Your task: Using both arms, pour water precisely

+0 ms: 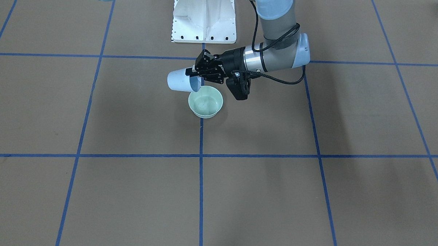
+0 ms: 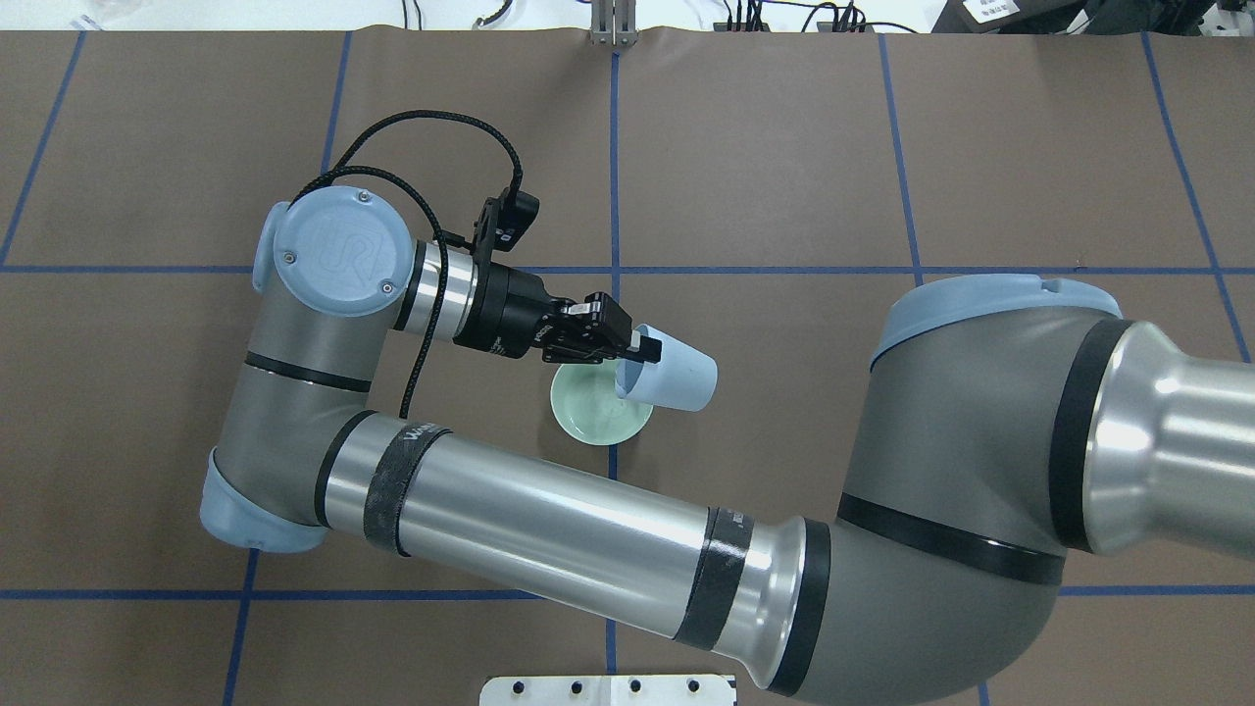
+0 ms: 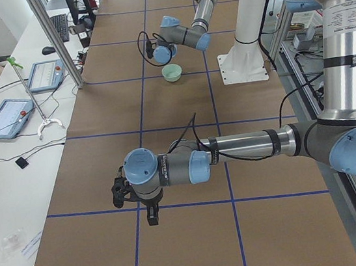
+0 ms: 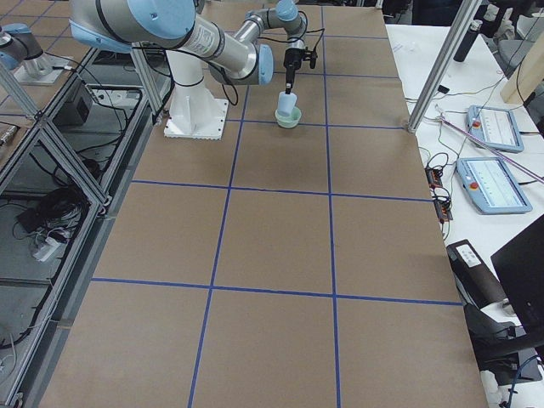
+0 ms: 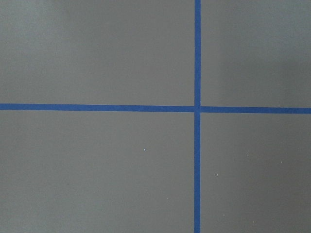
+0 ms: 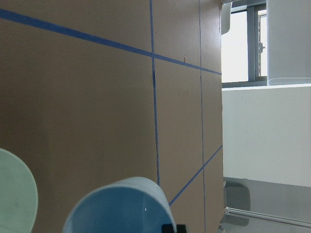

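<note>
Water (image 1: 204, 102): faint sheen inside green bowl (image 1: 204, 113), hardly visible. Blue cup (image 1: 176, 81) tipped sideways, mouth over bowl rim, clamped by right gripper (image 1: 193, 73). Left gripper (image 3: 121, 193) well apart, above table (image 3: 180, 251); cannot tell finger state. Joint cap (image 2: 338, 250) embossed "UR".

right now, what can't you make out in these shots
- Water: no stream or level visible between cup and bowl; too faint everywhere.
- Cup's inside: cut off by the right wrist view's bottom edge.
</note>
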`<state>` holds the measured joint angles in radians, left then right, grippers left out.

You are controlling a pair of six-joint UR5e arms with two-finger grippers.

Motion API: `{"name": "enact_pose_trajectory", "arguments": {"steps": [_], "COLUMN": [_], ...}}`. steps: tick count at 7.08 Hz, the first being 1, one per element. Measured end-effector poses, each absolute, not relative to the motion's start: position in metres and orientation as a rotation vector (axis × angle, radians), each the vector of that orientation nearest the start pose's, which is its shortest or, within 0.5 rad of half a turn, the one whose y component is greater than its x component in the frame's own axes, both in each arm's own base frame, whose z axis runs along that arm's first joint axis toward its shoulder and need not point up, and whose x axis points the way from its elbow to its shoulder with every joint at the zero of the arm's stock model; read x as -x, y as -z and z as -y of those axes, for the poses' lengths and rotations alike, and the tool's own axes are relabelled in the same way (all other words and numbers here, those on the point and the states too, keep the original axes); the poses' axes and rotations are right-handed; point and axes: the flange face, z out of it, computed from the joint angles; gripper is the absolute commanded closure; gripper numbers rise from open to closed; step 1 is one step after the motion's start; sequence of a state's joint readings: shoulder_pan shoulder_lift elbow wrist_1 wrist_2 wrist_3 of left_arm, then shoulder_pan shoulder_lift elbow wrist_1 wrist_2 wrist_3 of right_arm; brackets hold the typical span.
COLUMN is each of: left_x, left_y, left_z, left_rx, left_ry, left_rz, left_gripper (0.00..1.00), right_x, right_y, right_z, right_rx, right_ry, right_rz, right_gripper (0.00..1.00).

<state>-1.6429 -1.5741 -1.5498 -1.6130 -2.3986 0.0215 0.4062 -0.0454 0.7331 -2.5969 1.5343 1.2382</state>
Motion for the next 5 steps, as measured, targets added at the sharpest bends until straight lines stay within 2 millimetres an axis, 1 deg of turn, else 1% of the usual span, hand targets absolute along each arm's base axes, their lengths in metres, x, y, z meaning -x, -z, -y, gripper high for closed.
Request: {"name": "enact_pose_trajectory", "arguments": {"steps": [2,5], "left_x": [0.095,0.095], "left_y": [-0.66,-0.659], "left_z": [0.489,0.489], "left_rx": [-0.061,-0.062], "left_ry": [0.038,0.038], "left_rz": [-0.826,-0.826], "left_gripper": [0.0,0.0], "right_x": [0.674,0.679], "right_y": [-0.062,-0.073], "right_z": [0.438,0.439], "right_rx": [0.086,0.092], "right_ry": [-0.071,-0.085], "right_rz": [-0.325,-0.346], "right_gripper": [1.0,1.0]}}
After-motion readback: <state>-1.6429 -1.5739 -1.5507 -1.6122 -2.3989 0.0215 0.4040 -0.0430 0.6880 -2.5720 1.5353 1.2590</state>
